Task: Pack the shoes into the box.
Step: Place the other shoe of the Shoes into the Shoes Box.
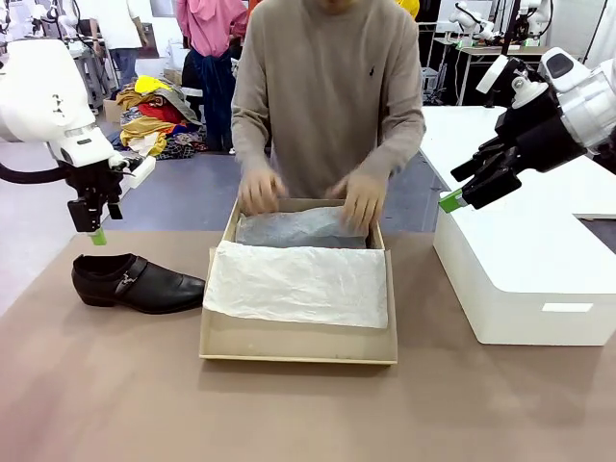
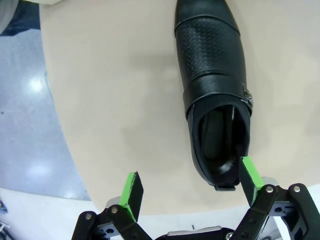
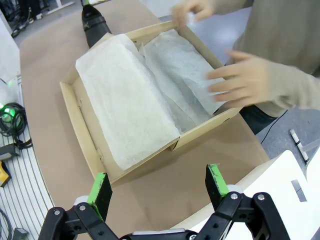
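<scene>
One glossy black shoe point(image 1: 135, 282) with a metal side buckle lies on the table left of the box, toe toward it. My left gripper point(image 1: 96, 231) hangs open above the shoe's heel end. In the left wrist view the shoe point(image 2: 215, 85) points away, its heel by my right finger, and the left gripper point(image 2: 191, 185) holds nothing. The tan box point(image 1: 298, 348) sits mid-table with white tissue paper point(image 1: 298, 282) draped in it. Across the table, the person's hands point(image 1: 364, 197) move just over the far rim. My right gripper point(image 1: 452, 200) is open, raised right of the box point(image 3: 95, 145).
A large white block point(image 1: 525, 269) stands at the right, under my right arm. The right wrist view shows the shoe point(image 3: 95, 22) beyond the box and the person's hands point(image 3: 240, 80) at its rim. Bare table lies in front of the box. Cables point(image 3: 12, 125) lie on the floor.
</scene>
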You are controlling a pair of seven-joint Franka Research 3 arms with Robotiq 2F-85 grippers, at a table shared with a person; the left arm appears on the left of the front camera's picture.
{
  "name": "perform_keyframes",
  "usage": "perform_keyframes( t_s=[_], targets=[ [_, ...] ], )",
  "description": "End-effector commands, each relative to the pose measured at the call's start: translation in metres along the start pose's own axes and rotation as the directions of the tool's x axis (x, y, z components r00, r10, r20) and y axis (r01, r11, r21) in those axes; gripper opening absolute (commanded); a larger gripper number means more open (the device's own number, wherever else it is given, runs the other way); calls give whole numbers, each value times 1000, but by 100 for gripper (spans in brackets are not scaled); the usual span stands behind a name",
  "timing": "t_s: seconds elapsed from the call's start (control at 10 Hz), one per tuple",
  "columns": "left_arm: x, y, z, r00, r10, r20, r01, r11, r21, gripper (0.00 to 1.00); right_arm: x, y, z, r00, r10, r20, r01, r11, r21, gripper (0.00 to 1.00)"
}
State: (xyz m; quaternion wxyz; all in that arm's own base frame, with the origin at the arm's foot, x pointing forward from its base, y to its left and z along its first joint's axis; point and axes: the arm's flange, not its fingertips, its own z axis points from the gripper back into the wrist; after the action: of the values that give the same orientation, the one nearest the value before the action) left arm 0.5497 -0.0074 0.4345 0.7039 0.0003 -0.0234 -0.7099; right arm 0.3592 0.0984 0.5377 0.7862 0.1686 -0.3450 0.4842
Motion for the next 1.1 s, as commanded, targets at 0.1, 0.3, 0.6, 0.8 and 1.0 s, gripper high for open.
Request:
perform_keyframes(
  t_s=[0.1, 0.3, 0.6, 0.8, 1.0],
  targets=[
    [-8, 12, -12, 1000, 25, -14, -25, 999, -23, 100, 0, -3, -2, 1000, 10, 21, -11, 1000, 13, 100],
    [-13, 14, -24, 999, 40, -16, -41, 998, -57, 100, 0, -3, -2, 1000, 10, 21, -11, 1000, 13, 100],
    [-16, 17, -37, 998, 58, -18, -59, 993, -101, 100, 0, -3, -2, 1000, 10, 21, -11, 1000, 13, 100],
    [-17, 21, -46, 998, 62, -24, -64, 991, -119, 100, 0, -3, -2, 1000, 10, 21, -11, 1000, 13, 100],
    [-19, 26, -53, 997, 68, -28, -71, 990, -121, 100, 0, -3, -2, 1000, 10, 21, -11, 1000, 13, 100]
  ],
)
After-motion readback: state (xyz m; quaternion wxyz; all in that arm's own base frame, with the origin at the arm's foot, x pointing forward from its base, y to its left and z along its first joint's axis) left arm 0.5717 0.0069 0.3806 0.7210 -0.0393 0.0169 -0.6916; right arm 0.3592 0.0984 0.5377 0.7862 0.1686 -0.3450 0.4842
